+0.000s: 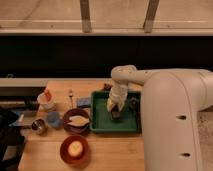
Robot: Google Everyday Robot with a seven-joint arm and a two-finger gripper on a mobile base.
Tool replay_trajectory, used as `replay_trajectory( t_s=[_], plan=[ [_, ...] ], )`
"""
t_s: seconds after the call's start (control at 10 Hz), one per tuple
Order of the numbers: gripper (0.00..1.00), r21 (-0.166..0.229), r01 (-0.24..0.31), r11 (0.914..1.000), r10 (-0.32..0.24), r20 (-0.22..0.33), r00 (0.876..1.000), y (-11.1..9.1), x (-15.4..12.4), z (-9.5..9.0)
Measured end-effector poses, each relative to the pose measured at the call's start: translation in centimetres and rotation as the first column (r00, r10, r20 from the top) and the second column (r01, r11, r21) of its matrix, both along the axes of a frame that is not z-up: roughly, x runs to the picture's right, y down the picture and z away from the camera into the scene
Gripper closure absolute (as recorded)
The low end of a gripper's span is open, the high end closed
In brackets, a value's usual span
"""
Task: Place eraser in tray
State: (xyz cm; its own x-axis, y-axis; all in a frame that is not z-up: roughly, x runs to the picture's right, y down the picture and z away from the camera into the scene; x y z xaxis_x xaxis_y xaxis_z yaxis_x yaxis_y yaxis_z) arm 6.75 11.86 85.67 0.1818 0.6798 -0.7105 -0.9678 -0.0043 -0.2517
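The green tray (101, 123) lies on the wooden table, right of centre. My gripper (116, 107) points down over the tray's middle, low above its floor. A small dark bar, the eraser (116, 114), shows directly under the gripper's tip inside the tray. I cannot tell whether the eraser is held or resting on the tray floor. My white arm (165, 100) fills the right side of the view and hides the tray's right edge.
Left of the tray are a blue flat pad (84, 102), a slim dark stick (71, 95), a white cup (46, 100), a blue cup (53, 119) and a metal cup (37, 126). Two dark-red plates (75, 149) (76, 121) hold food. A dark item (132, 103) sits in the tray's right part.
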Motion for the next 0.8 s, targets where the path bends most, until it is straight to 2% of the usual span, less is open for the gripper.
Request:
replay_trajectory(
  t_s=[0.2,0.8],
  plan=[
    [0.28,0.001,-0.003,1.0000,0.003,0.002,1.000,-0.12,-0.11,0.04],
    [0.28,-0.004,-0.019,0.9998,0.019,0.005,1.000,-0.20,-0.02,0.05]
  ],
)
